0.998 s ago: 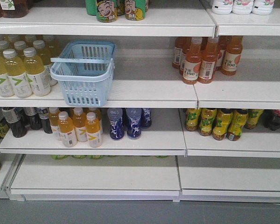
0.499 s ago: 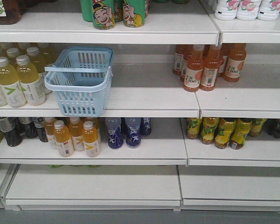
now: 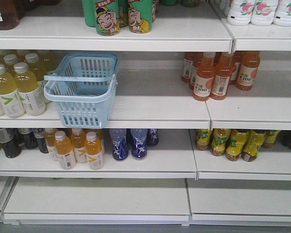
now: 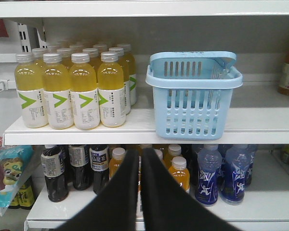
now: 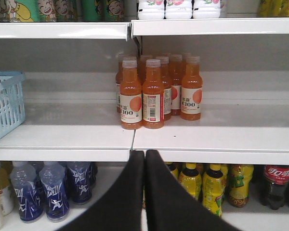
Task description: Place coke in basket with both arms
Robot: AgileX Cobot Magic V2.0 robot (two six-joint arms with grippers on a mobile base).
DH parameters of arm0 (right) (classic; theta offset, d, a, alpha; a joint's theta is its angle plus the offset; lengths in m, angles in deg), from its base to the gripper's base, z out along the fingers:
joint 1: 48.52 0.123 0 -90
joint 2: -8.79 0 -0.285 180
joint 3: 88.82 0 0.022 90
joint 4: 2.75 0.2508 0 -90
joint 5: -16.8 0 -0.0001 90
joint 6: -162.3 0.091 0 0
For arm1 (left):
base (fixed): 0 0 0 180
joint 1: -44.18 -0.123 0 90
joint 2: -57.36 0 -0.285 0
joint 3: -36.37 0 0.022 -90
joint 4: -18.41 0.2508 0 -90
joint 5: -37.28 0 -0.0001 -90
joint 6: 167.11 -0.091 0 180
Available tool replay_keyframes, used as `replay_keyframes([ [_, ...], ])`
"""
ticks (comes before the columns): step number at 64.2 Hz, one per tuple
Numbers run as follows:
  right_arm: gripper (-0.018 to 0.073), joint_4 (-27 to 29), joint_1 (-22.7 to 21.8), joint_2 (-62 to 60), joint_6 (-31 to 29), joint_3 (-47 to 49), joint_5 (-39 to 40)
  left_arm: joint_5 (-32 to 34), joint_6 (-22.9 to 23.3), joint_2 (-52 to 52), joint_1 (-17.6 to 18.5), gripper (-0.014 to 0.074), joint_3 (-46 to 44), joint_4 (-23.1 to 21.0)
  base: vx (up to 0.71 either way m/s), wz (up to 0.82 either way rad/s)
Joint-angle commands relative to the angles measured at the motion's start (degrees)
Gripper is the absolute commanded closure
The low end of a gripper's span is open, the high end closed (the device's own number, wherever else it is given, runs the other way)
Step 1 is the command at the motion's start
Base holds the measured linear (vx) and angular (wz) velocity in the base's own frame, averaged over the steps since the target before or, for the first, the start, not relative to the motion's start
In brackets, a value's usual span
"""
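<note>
White shelving, four tiers.

Top shelf (image 3: 174,29): green cans (image 3: 121,17) left of centre, white bottles (image 3: 262,12) far right.

Middle shelf (image 3: 155,104): yellow bottles (image 3: 19,90) at left, a light blue basket (image 3: 82,114) just beside them at the front edge, orange bottles (image 3: 218,75) well apart at right.

Lower shelf (image 3: 169,155), left to right: dark bottles (image 3: 14,141), amber bottles (image 3: 77,148), blue bottles (image 3: 131,143), yellow-green bottles (image 3: 233,143).

Bottom shelf (image 3: 97,196): white, nearest the floor.

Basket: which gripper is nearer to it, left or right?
Left. The basket sits on the shelf just ahead and to the right of the left gripper. From the right gripper, only its edge shows, far off to the left.
</note>
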Motion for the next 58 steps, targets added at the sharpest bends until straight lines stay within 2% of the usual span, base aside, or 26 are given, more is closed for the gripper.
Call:
replay_keyframes([
  [1,0.0569,-0.2,-0.3,-0.3,-0.3,-0.4,4.4,4.8,0.1,0.7,0.0,0.0602,-1.9,-0.4,0.06,0.01],
  [58,0.0569,-0.2,-0.3,-0.3,-0.3,-0.4,4.4,4.8,0.1,0.7,0.0,0.0602,-1.9,-0.4,0.04,0.0],
])
